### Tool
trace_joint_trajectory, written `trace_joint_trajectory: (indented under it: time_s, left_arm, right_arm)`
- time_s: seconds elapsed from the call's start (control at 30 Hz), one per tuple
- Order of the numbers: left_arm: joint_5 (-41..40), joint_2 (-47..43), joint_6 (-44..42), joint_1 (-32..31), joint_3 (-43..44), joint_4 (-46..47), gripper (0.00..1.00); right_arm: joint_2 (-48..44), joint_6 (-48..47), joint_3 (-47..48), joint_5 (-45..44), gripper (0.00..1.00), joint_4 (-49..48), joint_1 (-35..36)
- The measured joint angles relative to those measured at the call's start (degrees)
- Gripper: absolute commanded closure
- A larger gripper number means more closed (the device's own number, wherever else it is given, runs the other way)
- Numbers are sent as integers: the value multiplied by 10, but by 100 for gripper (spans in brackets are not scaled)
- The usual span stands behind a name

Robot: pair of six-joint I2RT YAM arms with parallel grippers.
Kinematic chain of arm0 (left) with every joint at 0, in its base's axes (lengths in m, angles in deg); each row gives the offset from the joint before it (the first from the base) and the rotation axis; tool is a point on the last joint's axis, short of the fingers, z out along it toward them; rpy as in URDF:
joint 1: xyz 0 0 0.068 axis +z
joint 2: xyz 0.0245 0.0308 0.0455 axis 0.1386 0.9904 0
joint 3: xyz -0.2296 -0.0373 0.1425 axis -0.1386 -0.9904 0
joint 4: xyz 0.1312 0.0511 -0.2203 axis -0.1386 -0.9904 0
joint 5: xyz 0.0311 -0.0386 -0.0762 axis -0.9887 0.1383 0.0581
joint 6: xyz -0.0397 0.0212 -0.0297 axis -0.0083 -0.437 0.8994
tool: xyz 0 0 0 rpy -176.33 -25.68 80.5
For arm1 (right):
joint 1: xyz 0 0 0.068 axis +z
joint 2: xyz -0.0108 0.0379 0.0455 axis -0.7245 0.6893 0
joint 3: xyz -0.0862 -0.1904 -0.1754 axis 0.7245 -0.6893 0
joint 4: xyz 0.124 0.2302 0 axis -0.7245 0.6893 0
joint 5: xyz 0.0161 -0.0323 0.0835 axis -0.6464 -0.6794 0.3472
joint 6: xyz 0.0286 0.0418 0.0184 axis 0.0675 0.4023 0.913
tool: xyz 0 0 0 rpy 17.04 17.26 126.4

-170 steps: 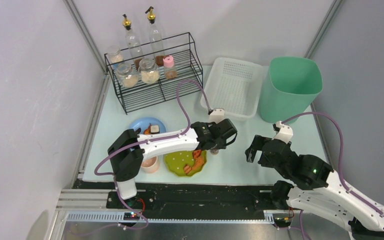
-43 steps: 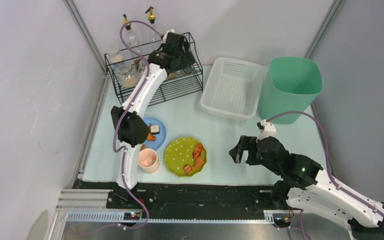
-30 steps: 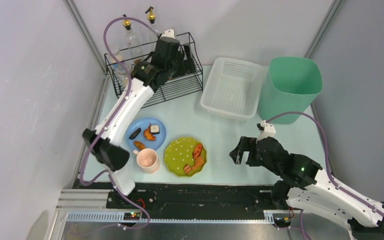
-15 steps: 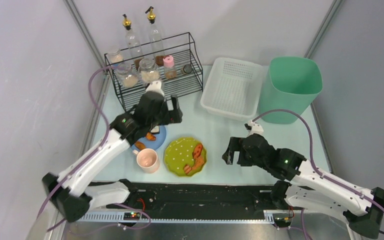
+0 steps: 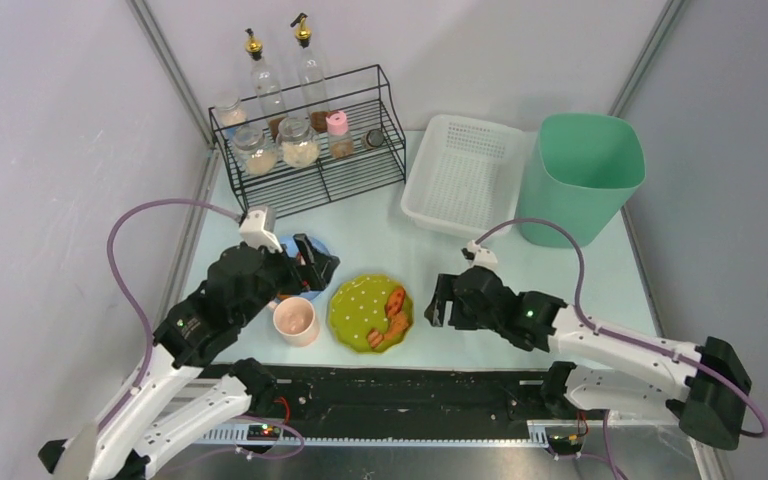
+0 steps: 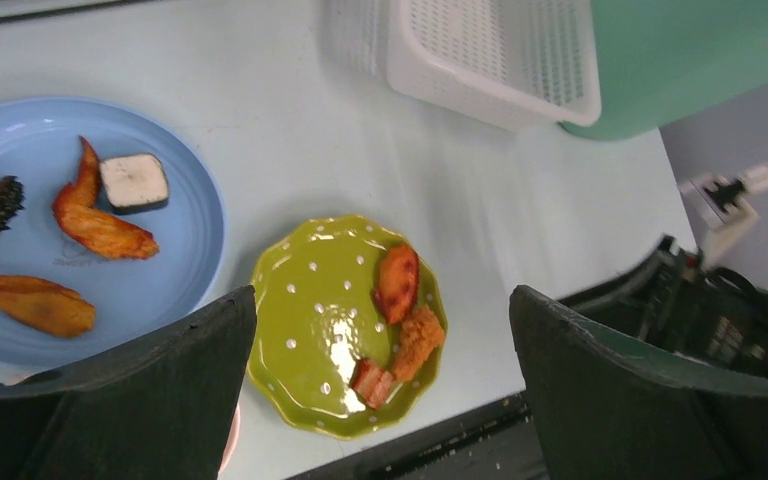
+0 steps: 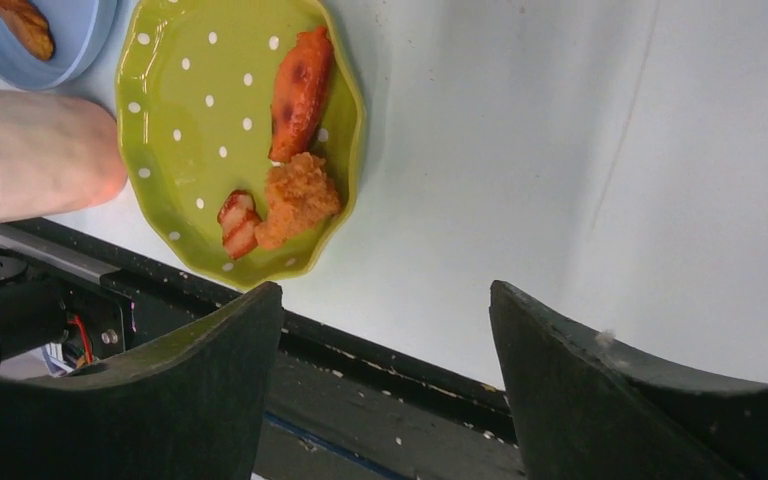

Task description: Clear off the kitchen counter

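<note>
On the pale mint kitchen counter [image 5: 390,230] stand a green dotted plate [image 5: 370,312] with three fried pieces, a blue plate [image 5: 288,245] with food scraps and a pink cup [image 5: 295,321]. My left gripper [image 5: 318,262] hovers open over the blue plate's right side, with nothing between its fingers. In the left wrist view the green plate [image 6: 345,325] lies below the open left gripper [image 6: 380,300], with the blue plate [image 6: 80,230] at the left. My right gripper [image 5: 438,303] stands open and empty just right of the green plate [image 7: 235,140]. Its jaws hang over the counter top.
A black wire rack [image 5: 310,150] with jars and two bottles stands at the back left. A white perforated basket [image 5: 465,175] and a green bin [image 5: 580,175] stand at the back right. The black rail [image 5: 400,380] edges the counter's front.
My left arm has drawn back from the wire rack to above the blue plate, opening fully. My right arm has slid left toward the green plate, its jaws narrowing a little.
</note>
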Motion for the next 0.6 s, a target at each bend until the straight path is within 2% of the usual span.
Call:
trace_joint_trajectory:
  time_s: [0.23, 0.6]
  left_arm:
    - [63, -36, -7, 0, -25, -21, 0]
    - [92, -130, -40, 0, -52, -34, 0]
  right_arm:
    - [83, 10, -9, 10, 41, -78, 0]
    - [209, 24, -9, 29, 50, -200, -2]
